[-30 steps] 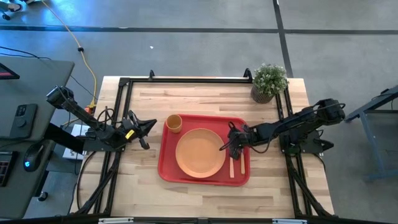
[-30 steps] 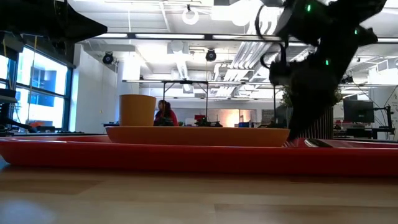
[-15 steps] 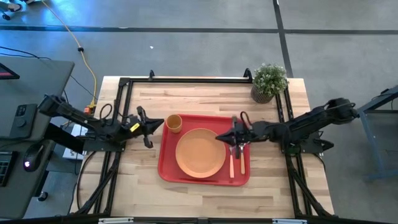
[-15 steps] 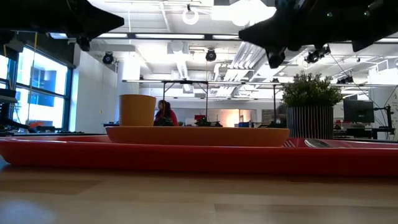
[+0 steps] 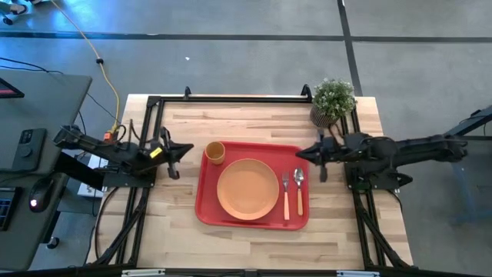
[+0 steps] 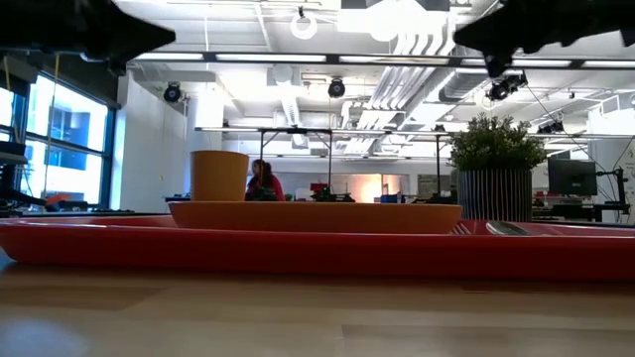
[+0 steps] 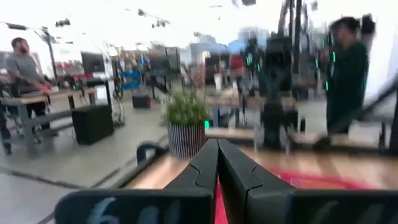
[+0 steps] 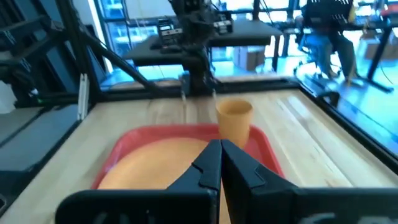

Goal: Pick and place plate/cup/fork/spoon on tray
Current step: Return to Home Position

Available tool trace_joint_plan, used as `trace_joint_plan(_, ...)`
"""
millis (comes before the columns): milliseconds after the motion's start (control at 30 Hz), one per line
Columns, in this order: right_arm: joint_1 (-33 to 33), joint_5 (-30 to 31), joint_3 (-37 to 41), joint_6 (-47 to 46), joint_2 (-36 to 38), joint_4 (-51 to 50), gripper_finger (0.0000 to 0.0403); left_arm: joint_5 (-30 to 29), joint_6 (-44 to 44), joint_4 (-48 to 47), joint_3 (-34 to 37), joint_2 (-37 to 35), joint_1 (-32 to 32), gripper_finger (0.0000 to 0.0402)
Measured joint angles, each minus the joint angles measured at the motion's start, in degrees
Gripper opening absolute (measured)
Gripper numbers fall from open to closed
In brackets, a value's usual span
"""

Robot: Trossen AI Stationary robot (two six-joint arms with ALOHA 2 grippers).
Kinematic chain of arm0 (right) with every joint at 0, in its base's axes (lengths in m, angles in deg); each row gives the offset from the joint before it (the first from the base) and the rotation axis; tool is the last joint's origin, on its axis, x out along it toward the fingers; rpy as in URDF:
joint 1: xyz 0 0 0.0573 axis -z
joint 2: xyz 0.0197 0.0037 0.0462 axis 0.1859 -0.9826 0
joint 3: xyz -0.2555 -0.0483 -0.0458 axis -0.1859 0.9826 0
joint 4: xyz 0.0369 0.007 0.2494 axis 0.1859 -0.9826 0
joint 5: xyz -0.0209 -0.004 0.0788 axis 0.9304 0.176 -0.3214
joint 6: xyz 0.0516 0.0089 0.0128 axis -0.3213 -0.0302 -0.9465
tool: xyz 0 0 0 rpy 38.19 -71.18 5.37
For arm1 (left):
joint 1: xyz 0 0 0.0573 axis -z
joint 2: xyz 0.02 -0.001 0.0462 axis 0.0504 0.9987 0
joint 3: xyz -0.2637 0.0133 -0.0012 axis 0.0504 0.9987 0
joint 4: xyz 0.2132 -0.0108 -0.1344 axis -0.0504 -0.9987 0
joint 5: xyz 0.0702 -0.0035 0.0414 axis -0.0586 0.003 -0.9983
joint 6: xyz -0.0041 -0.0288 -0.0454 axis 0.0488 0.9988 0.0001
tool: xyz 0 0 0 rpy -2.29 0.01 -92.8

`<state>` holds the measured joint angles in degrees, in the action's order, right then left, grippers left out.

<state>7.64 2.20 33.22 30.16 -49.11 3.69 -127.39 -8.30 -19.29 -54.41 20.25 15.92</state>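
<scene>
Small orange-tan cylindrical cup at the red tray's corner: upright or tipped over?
Upright. From above, the small orange-tan cylindrical cup shows its round open mouth; the low view shows vertical walls standing on the red plastic tray.

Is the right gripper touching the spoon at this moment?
Apart. In the low view the right gripper hangs high above the spoon, which lies on the tray, with open room visible between them.

Left claw (image 5: pixel 178 149) closed, raised, pointing inward; right claw (image 5: pixel 304 154) closed, raised, facing it.
</scene>
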Motion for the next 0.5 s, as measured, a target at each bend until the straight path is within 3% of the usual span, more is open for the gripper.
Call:
trace_joint_plan(100,0.2,0.7,0.0,-1.1,5.5,-7.4,0.0000,3.5,0.2,-7.9,0.0,-2.6,0.0,0.0000)
trace_joint_plan(233,-0.4,1.7,0.1,-0.2,9.9,-10.4,0.0000,5.3,-0.4,-11.4,0.0,-4.0,0.0,0.0000)
trace_joint_plan(500,0.5,1.6,13.2,1.5,21.2,-1.3,0.0000,5.4,-1.8,-9.4,5.1,-8.1,-0.1,0.0000)
